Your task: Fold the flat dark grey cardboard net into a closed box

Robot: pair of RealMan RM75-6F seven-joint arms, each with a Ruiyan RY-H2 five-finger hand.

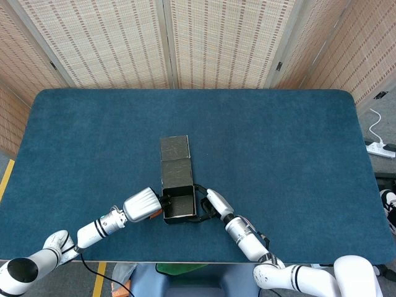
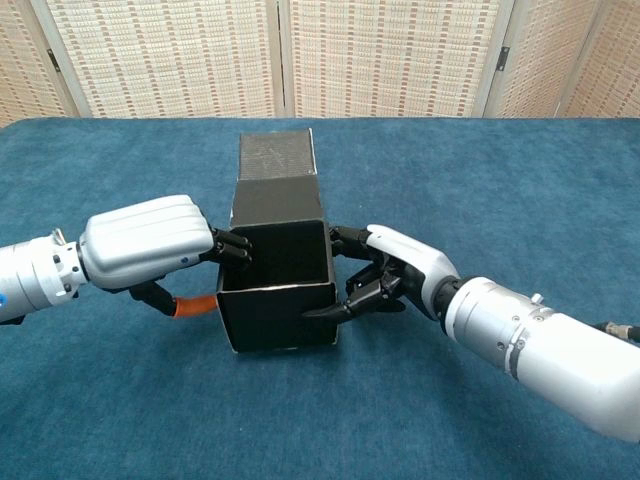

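Dark grey cardboard box (image 2: 277, 283), partly folded and open at the top, stood near the front edge of the blue table (image 1: 278, 154), with its unfolded lid panels (image 1: 175, 158) stretched flat away from the robot. Left hand (image 2: 150, 245) pressed against the box's left wall, dark fingertips (image 2: 236, 248) hooked over the rim, the orange-tipped thumb against the wall's outer side; gripped the wall, as far as could be told. Right hand (image 2: 392, 272) braced on the box's right wall, fingers part-spread, one against the wall's outside near the back corner and another low along the front corner.
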